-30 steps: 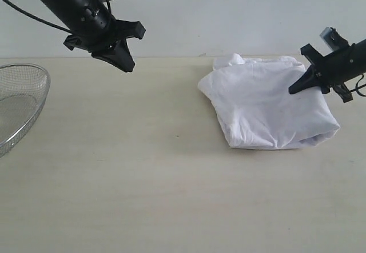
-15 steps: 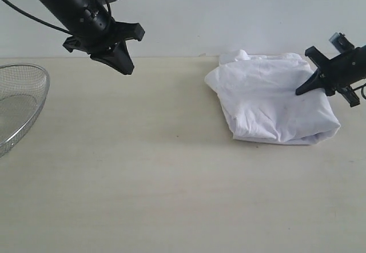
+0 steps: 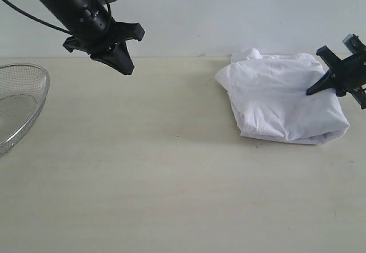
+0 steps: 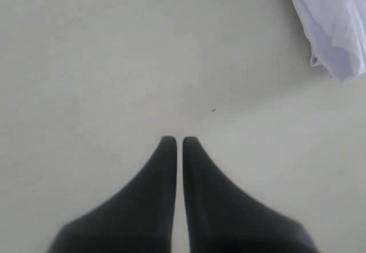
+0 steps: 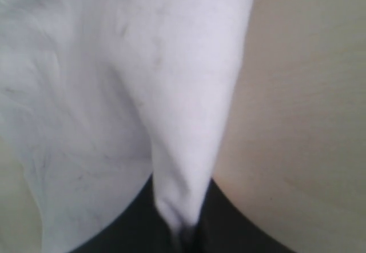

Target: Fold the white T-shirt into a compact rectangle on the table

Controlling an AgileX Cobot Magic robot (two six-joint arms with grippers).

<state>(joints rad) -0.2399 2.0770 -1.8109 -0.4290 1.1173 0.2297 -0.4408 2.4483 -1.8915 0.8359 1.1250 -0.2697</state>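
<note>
The white T-shirt [image 3: 283, 101] lies bunched in a rough folded bundle on the pale table [image 3: 143, 179], at the far right. My right gripper [image 3: 310, 92] is shut on a fold of the shirt's right side, and the cloth [image 5: 189, 150] rises in a pinched ridge between its fingers. My left gripper [image 3: 127, 69] hangs shut and empty above the table at the upper left, well away from the shirt. In the left wrist view the fingertips [image 4: 167, 144] are pressed nearly together over bare tabletop, with a corner of the shirt [image 4: 334, 30] at the frame's edge.
A round wire-mesh basket [image 3: 20, 104] sits at the table's left edge. A pale wall runs behind the table's far edge. Bare tabletop [image 3: 171, 196] stretches between basket and shirt and across the front.
My right gripper has moved to the right with the fold in it, dragging the whole shirt bundle rightward across the table. The left arm has stayed still.
</note>
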